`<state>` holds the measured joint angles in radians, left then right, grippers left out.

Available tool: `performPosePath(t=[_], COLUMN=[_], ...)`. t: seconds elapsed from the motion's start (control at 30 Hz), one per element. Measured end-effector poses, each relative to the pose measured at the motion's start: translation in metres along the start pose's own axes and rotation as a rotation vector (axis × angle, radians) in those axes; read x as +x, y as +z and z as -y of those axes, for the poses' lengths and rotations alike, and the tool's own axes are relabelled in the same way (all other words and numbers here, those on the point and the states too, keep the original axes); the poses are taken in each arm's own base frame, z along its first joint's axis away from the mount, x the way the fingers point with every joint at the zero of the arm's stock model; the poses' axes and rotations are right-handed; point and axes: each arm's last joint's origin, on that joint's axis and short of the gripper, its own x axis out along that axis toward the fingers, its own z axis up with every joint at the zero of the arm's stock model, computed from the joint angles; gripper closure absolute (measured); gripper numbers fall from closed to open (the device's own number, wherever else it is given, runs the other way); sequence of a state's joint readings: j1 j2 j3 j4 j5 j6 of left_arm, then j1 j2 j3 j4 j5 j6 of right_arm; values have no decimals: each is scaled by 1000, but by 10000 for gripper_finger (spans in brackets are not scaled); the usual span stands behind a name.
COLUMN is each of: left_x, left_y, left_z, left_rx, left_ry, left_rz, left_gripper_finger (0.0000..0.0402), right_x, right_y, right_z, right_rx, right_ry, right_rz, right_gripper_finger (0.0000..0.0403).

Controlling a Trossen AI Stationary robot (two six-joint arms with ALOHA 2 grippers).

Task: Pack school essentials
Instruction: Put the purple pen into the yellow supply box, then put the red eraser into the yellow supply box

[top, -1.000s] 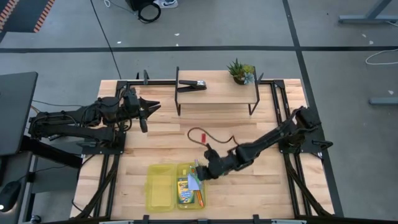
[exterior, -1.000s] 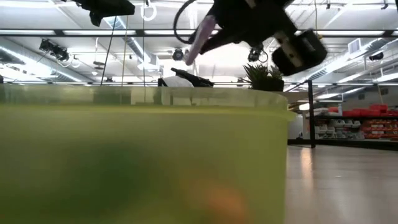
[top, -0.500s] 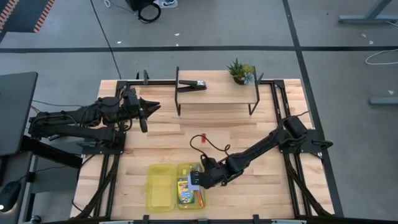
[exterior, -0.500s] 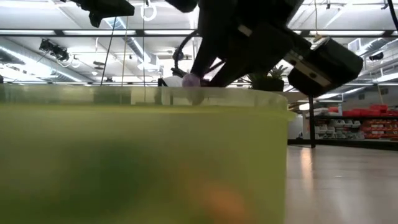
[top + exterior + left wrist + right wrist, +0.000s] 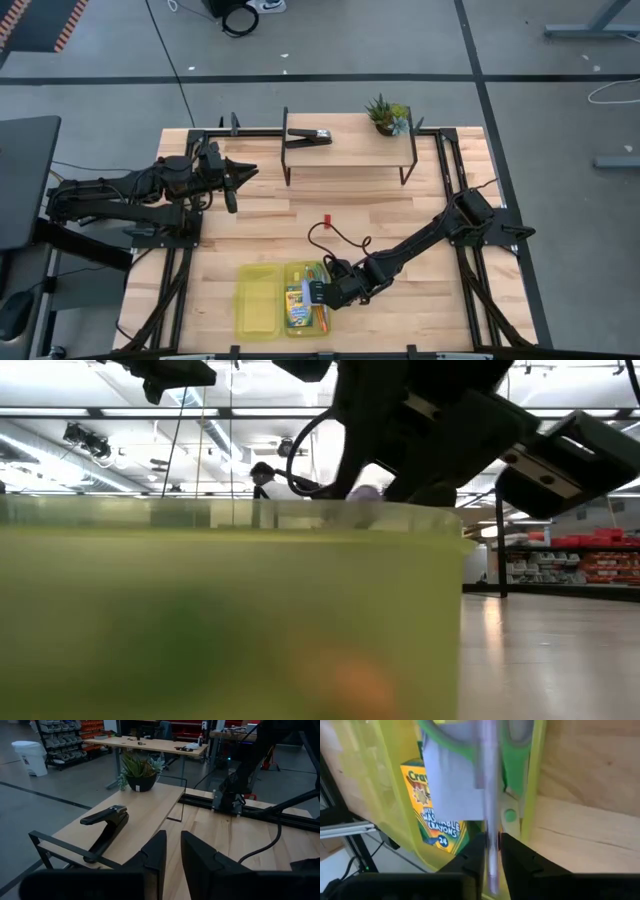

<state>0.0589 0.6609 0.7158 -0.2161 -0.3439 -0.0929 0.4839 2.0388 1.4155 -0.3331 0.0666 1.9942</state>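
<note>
My right gripper (image 5: 318, 291) hangs low over the open yellow-green plastic case (image 5: 243, 318) at the near edge of the table. Its two dark fingers are nearly together with the pink-purple pencil (image 5: 489, 810) between them, the shaft running straight ahead of my fingertips over the case. Whether I am pinching it or just letting go, I cannot tell. I judge the pencil is aligned with the case's long side so it drops in flat.

Directly below my fingers, inside the case, lie the crayon box (image 5: 436, 815), a pale bluish-white block (image 5: 451, 787) and green-handled scissors (image 5: 516, 750). An orange pencil (image 5: 321, 319) lies in there too. The short red piece (image 5: 327, 220) sits on bare wood well behind my gripper, not yet packed.

My left gripper (image 5: 242, 174) waits far off, empty, fingers nearly closed, pointing toward a raised shelf (image 5: 145, 807).
</note>
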Motion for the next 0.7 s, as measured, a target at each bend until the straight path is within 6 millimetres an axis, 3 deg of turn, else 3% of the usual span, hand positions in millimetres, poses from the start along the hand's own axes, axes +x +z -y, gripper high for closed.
performPosePath(t=[0.33,0.7], left_x=[0,0], left_y=[-1,-5], left_z=[0,0], left_rx=[2,-34], left_ry=[0,5], left_rz=[-8,-50], left_gripper_finger=[334,344], right_x=[0,-20], right_y=[1,25], right_z=[1,-17], right_rx=[-2,-48], right_ry=[-9,17], right_rz=[8,11], right_gripper_finger=[238,233])
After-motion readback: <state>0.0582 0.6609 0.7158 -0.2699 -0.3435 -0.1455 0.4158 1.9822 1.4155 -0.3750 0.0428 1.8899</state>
